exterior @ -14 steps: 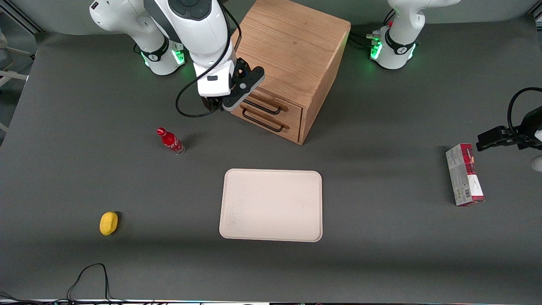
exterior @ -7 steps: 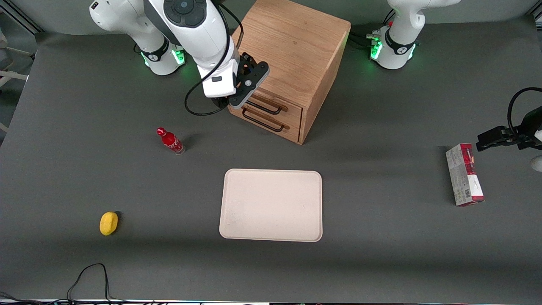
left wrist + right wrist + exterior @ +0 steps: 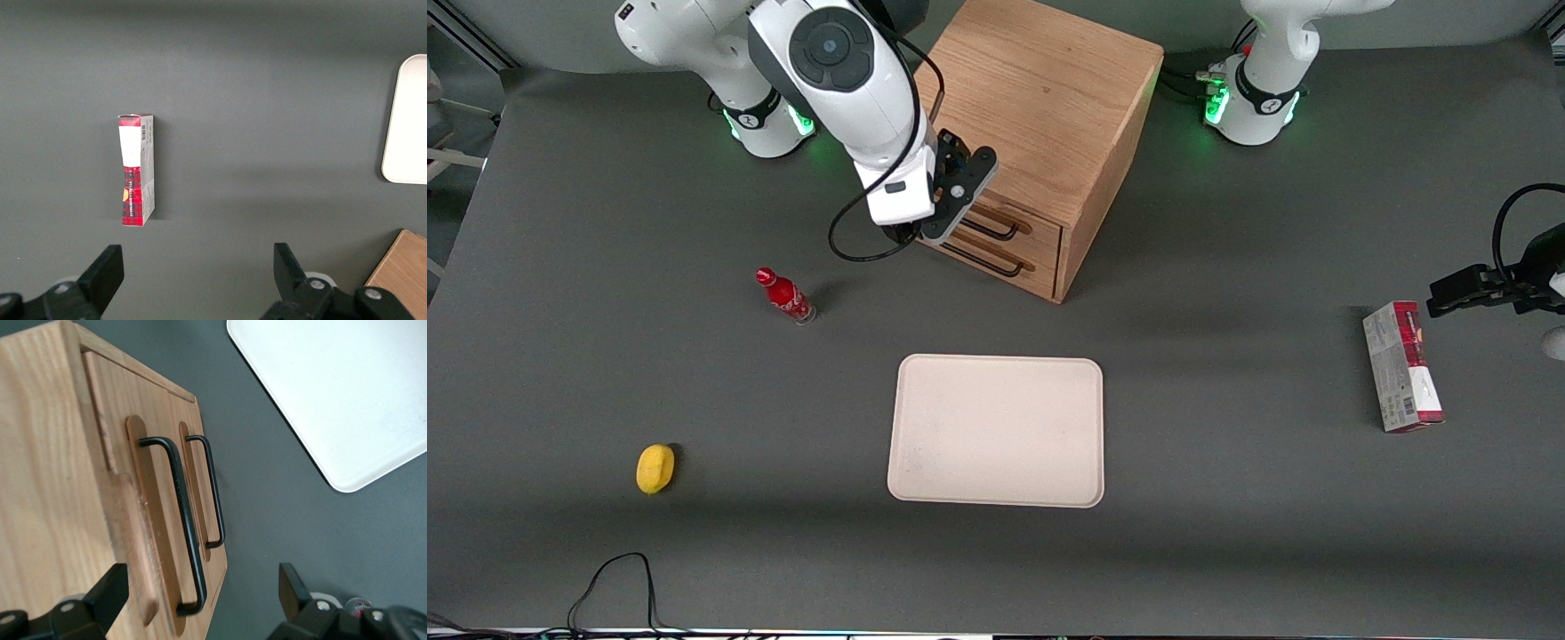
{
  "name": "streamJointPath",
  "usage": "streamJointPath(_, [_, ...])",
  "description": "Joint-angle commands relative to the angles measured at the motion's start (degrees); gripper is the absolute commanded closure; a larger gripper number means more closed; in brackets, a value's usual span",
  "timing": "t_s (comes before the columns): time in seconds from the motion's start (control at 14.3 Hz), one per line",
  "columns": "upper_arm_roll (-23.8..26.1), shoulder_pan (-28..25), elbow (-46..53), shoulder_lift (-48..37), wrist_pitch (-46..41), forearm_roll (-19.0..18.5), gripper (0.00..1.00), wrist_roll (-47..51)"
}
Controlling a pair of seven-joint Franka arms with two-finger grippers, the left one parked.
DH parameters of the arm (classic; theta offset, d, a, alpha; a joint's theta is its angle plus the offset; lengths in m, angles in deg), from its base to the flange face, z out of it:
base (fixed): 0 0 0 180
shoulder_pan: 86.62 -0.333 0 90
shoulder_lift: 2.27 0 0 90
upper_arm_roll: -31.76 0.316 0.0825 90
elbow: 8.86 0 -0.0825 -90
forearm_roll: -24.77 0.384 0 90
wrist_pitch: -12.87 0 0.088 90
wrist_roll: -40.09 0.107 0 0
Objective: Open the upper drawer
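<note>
The wooden cabinet [image 3: 1040,98] stands with both drawers closed, fronts flush. The upper drawer [image 3: 1009,220] has a thin black bar handle [image 3: 989,229] just above the lower drawer's matching handle [image 3: 983,260]. My right gripper [image 3: 914,231] hangs close in front of the drawer fronts, at the handles' end toward the working arm. In the right wrist view the upper drawer's handle [image 3: 181,520] runs toward my gripper [image 3: 200,593]. Its fingers [image 3: 107,592] are spread wide, the handle's end lies in the gap between them, and nothing is gripped. The lower handle [image 3: 212,490] lies beside it.
A cream tray [image 3: 996,431] lies nearer the front camera than the cabinet, also in the right wrist view [image 3: 347,393]. A red bottle [image 3: 785,296] stands close to my gripper. A yellow lemon [image 3: 655,468] and a red-and-grey box [image 3: 1402,366] lie farther out.
My gripper has moved only slightly and is still in front of the drawer fronts, over the handle ends. The drawers have not moved.
</note>
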Motion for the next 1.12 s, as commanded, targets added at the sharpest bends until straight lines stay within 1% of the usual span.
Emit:
streamJointPath(0.0, [-0.4,-1.1,-3.7,-0.6,4.0,-0.5,0.00,-2.0])
streamJointPath(0.42, [-0.4,-1.6,-9.9,-0.8,11.3,-1.5,0.00,-3.4])
streamJointPath(0.7, [-0.4,-2.4,-12.2,-0.7,14.4,-2.9,0.00,-3.4])
streamJointPath(0.84, [-0.5,-2.5,-13.0,-0.5,15.4,-3.0,0.00,-3.5])
streamJointPath(1.05, [-0.5,-2.4,-13.6,-0.1,16.2,-4.6,0.00,-3.5])
